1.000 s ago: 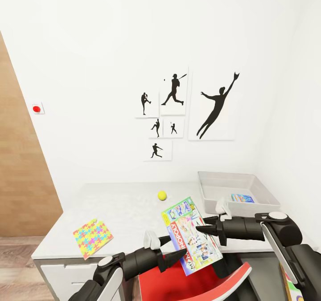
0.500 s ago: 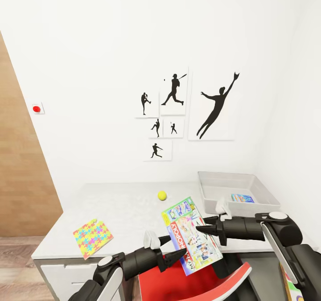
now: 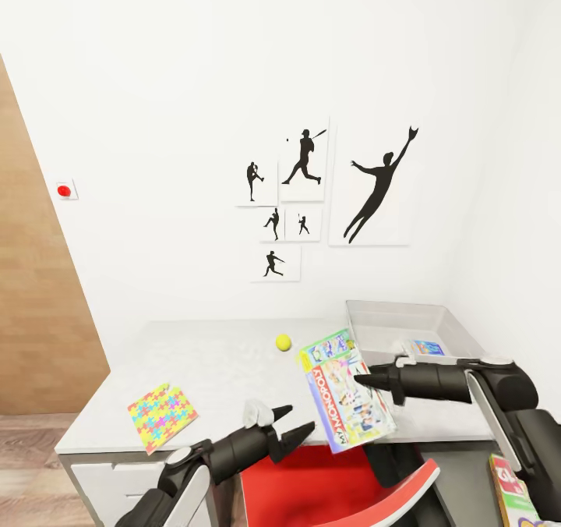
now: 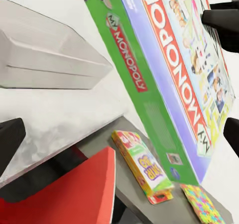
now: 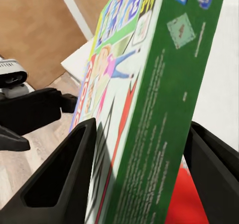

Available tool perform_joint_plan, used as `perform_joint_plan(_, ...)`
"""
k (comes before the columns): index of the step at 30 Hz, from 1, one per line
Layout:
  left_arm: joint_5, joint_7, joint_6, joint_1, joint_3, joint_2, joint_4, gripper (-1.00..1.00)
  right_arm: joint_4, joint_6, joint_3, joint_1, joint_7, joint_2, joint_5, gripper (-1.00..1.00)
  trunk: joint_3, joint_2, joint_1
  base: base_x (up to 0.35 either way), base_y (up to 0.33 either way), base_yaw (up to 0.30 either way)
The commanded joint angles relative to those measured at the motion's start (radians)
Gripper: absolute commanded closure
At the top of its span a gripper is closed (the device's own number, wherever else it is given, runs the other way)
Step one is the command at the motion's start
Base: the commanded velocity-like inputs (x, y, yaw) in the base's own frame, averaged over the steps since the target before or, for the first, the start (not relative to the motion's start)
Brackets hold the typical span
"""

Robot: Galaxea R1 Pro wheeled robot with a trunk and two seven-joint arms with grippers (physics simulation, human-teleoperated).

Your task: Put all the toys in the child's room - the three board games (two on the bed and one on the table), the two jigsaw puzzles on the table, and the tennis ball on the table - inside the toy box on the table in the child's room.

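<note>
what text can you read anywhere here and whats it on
"MY MONOPOLY": front of the board game in the right hand, and again on its green side.
Print on the yellow box on the dark table part: too blurred.
Blue box in the toy box: too small.

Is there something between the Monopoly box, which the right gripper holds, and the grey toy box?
Nothing visible does. The Monopoly box hangs in the right gripper by the toy box near rim, tennis ball aside.
</note>
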Motion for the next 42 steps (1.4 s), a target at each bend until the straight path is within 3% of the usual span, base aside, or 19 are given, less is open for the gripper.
perform_joint_plan(1, 0.011, 0.015, 0.01, 0.0, 0.008, -0.001, 0.001, -1.0, 0.013, 0.041, -0.021, -0.016, -0.004, -0.001, -0.009, 1.0, -0.001, -0.001, 0.0, 0.0, 0.0, 0.0)
perform_joint_plan(3, 0.012, 0.03, 0.01, 0.0, 0.015, -0.002, 0.002, -1.0, 0.029, 0.064, -0.042, -0.031, -0.009, -0.001, -0.008, 1.0, -0.001, -0.001, 0.0, 0.0, 0.0, 0.0)
perform_joint_plan(8, 0.015, 0.083, 0.01, 0.0, 0.037, -0.008, 0.004, -1.0, 0.128, 0.134, -0.141, -0.107, -0.061, -0.009, -0.007, 1.0, -0.001, -0.001, 0.0, 0.0, 0.0, 0.0)
perform_joint_plan(11, 0.043, 0.129, 0.009, 0.001, 0.044, -0.02, 0.005, -1.0, 0.217, 0.157, -0.194, -0.176, -0.113, -0.018, -0.007, 1.0, -0.001, -0.001, 0.0, 0.0, 0.0, 0.0)
perform_joint_plan(19, 0.081, 0.196, 0.009, 0.001, 0.043, -0.033, 0.005, -1.0, 0.385, 0.16, -0.226, -0.352, -0.164, -0.031, -0.005, 1.0, -0.001, -0.001, 0.0, 0.0, 0.0, 0.0)
perform_joint_plan(22, 0.101, 0.211, 0.015, 0.0, 0.045, -0.045, 0.003, -1.0, 0.473, 0.16, -0.23, -0.441, -0.192, -0.061, -0.004, 1.0, -0.001, -0.001, 0.0, 0.0, 0.0, 0.0)
perform_joint_plan(25, 0.15, 0.262, 0.046, -0.009, 0.049, -0.056, -0.003, -1.0, 0.604, 0.16, -0.232, -0.546, -0.261, -0.096, -0.005, 1.0, -0.001, -0.001, 0.0, 0.0, 0.0, 0.0)
perform_joint_plan(26, 0.15, 0.262, 0.046, -0.009, 0.049, -0.056, -0.003, -1.0, 0.604, 0.16, -0.232, -0.546, -0.261, -0.096, -0.005, 1.0, -0.001, -0.001, 0.0, 0.0, 0.0, 0.0)
perform_joint_plan(28, 0.2, 0.339, 0.082, -0.031, 0.05, -0.063, -0.011, -1.0, 0.712, 0.16, -0.232, -0.633, -0.329, -0.111, -0.005, 1.0, -0.001, -0.001, 0.0, 0.0, 0.0, 0.0)
perform_joint_plan(31, 0.282, 0.509, 0.136, -0.082, 0.048, -0.07, -0.048, -1.0, 0.885, 0.16, -0.23, -0.768, -0.442, -0.122, -0.005, 1.0, -0.001, -0.001, 0.0, 0.0, 0.0, 0.0)
perform_joint_plan(32, 0.282, 0.509, 0.136, -0.082, 0.048, -0.07, -0.048, -1.0, 0.885, 0.16, -0.23, -0.768, -0.442, -0.122, -0.005, 1.0, -0.001, -0.001, 0.0, 0.0, 0.0, 0.0)
perform_joint_plan(35, 0.35, 0.695, 0.174, -0.133, 0.044, -0.076, -0.098, -1.0, 1.014, 0.16, -0.227, -0.877, -0.531, -0.124, -0.006, 1.0, -0.001, -0.001, 0.0, 0.0, 0.0, 0.0)
perform_joint_plan(36, 0.35, 0.695, 0.174, -0.133, 0.044, -0.076, -0.098, -1.0, 1.014, 0.16, -0.227, -0.877, -0.531, -0.124, -0.006, 1.0, -0.001, -0.001, 0.0, 0.0, 0.0, 0.0)
perform_joint_plan(40, 0.449, 0.908, 0.261, -0.243, 0.047, -0.077, -0.131, -1.0, 1.088, 0.151, -0.225, -0.951, -0.589, -0.126, -0.009, 1.0, -0.001, -0.001, 0.0, 0.0, 0.0, 0.0)
perform_joint_plan(41, 0.449, 0.908, 0.261, -0.243, 0.047, -0.077, -0.131, -1.0, 1.095, 0.144, -0.224, -0.961, -0.596, -0.126, -0.01, 1.0, -0.001, -0.001, 0.0, 0.0, 0.0, 0.0)
perform_joint_plan(42, 0.481, 0.954, 0.292, -0.276, 0.049, -0.077, -0.133, -1.0, 1.095, 0.144, -0.224, -0.961, -0.596, -0.126, -0.01, 1.0, -0.001, -0.001, 0.0, 0.0, 0.0, 0.0)
